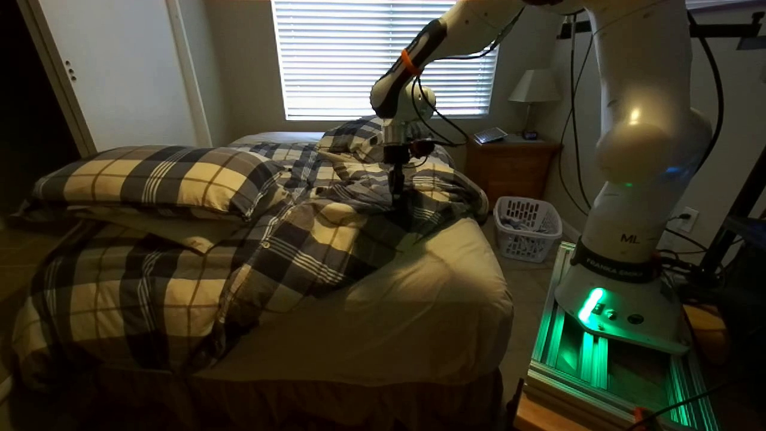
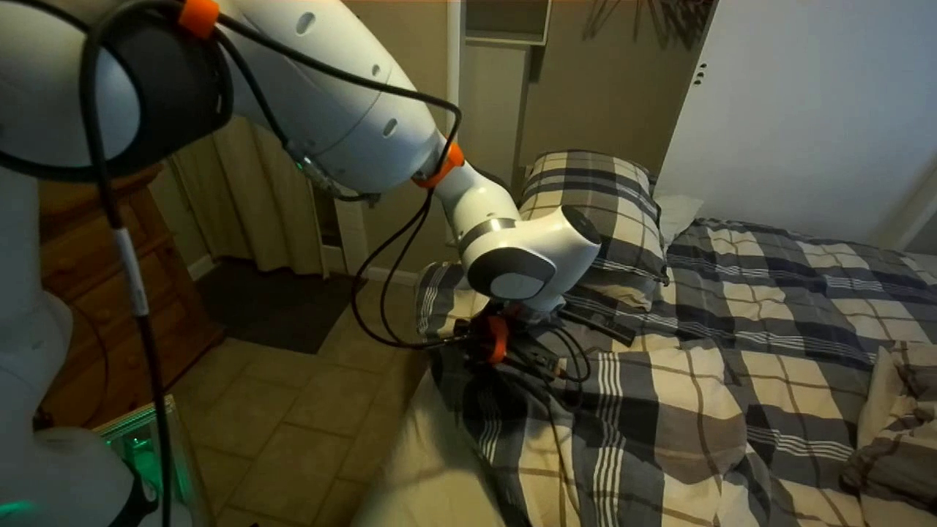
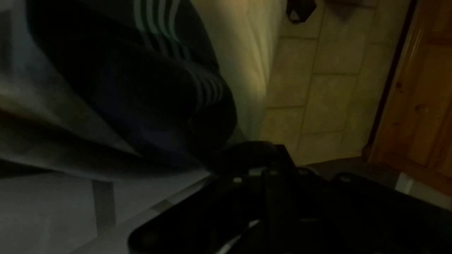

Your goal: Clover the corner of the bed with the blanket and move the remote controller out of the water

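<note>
The plaid blanket [image 1: 317, 239] lies bunched over the bed, with its edge running diagonally across the beige mattress; it also shows in an exterior view [image 2: 637, 410]. The rounded corner of the bed [image 1: 479, 299] is bare beige above a brown skirt. My gripper [image 1: 396, 196] points down at the blanket's edge, and its fingers look close together. In the wrist view a dark fold of the blanket [image 3: 169, 88] runs to the fingertips [image 3: 247, 155] and appears pinched there, though it is very dark. I cannot make out the remote controller in any view.
Plaid pillows [image 1: 155, 176] lie on the bed's near left. A white laundry basket [image 1: 528, 230] stands on the floor beyond the bed, near a nightstand [image 1: 508, 164] with a lamp [image 1: 534, 87]. A wooden dresser [image 2: 110, 293] stands behind the arm. Cables hang around the wrist.
</note>
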`<action>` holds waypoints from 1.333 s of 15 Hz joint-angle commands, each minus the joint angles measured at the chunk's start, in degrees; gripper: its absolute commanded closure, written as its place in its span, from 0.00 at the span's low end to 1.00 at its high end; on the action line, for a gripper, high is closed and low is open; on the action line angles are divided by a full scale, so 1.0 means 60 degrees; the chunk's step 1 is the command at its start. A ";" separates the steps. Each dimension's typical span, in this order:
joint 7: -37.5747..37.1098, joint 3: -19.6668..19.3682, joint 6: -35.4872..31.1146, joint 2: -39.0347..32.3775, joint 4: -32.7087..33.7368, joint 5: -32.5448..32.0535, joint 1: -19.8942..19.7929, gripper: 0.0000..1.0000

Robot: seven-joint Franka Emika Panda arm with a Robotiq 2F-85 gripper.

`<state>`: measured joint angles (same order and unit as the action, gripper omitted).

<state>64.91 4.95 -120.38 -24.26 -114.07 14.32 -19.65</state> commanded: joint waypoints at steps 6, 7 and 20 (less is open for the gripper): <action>-0.0159 -0.0904 0.2350 0.0893 -0.1054 -0.0943 0.0853 1.00; -0.0424 -0.0995 0.2506 0.0807 -0.0980 -0.1102 0.0957 1.00; -0.0288 -0.1040 0.2353 0.0562 -0.0739 -0.0853 0.0973 0.99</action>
<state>63.01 -0.52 -106.42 -20.84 -118.64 8.97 -14.55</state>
